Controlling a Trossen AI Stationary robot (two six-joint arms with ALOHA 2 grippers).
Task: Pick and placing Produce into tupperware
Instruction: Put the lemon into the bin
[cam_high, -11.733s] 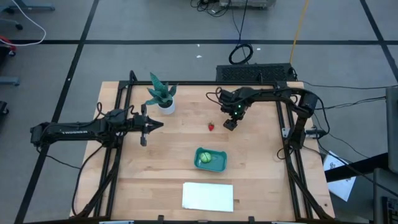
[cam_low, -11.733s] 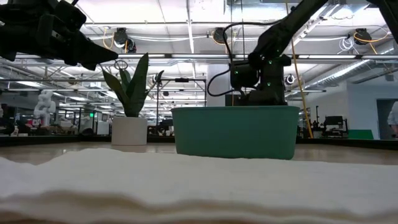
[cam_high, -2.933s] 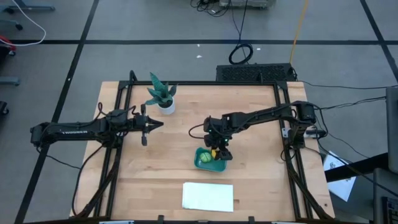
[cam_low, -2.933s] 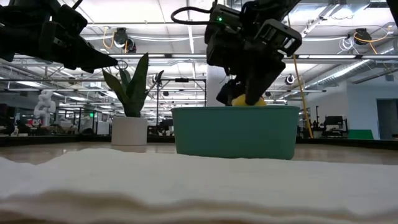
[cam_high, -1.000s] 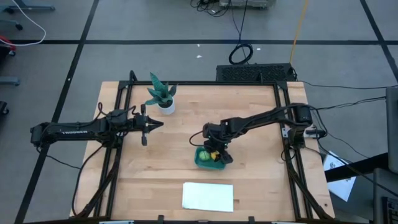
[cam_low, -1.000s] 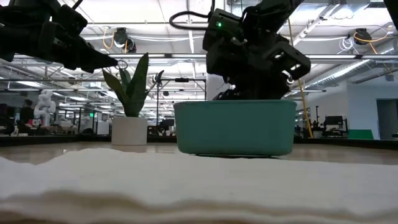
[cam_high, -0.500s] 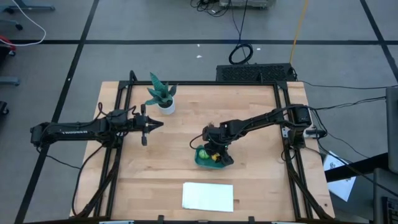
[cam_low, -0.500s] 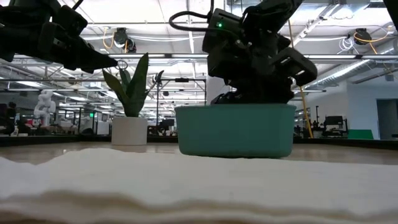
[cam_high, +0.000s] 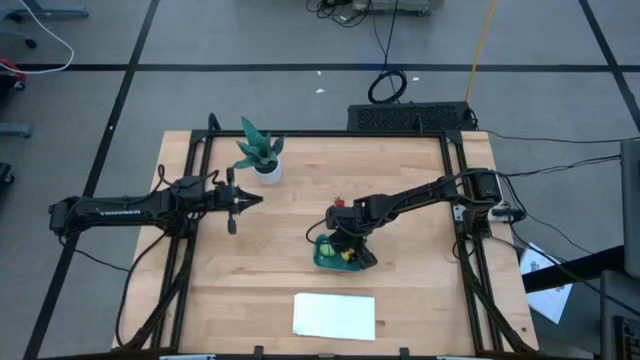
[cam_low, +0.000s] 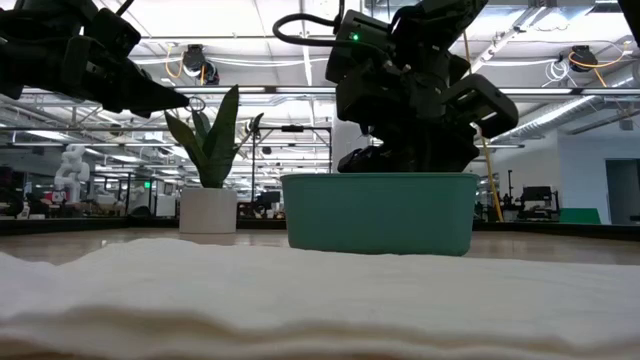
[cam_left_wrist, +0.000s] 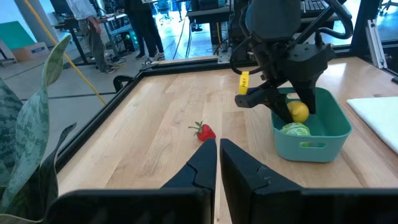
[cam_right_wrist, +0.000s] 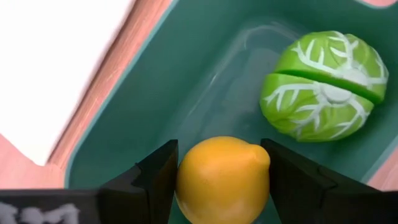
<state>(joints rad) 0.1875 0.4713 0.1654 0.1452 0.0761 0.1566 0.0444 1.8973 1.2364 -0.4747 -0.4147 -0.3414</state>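
Note:
The teal tupperware (cam_high: 330, 262) stands on the wooden table, right of centre. A round green piece (cam_right_wrist: 323, 87) lies on its floor. My right gripper (cam_high: 346, 250) reaches down into it, shut on the yellow lemon (cam_right_wrist: 222, 180). In the low view the tupperware wall (cam_low: 378, 212) hides the fingers. The red strawberry (cam_high: 340, 202) lies on the bare table beyond the tupperware, also seen as the strawberry (cam_left_wrist: 204, 131) in the left wrist view. My left gripper (cam_high: 245, 202) hovers shut over the table's left part and touches nothing. My right gripper pinches the lemon's two opposite sides (cam_right_wrist: 186, 177) between its two fingers. The fingers (cam_left_wrist: 273, 99) slant down into the tupperware from the table's right side. The lemon (cam_left_wrist: 299, 111) sits inside the tupperware's walls, beside the green piece; whether it rests on the floor I cannot tell.
A potted green plant (cam_high: 260, 150) stands at the far left of the table. A flat white rectangle (cam_high: 334, 315) lies near the front edge and fills the low view's foreground. Black frame rails (cam_high: 190, 180) run along the table's left and right sides.

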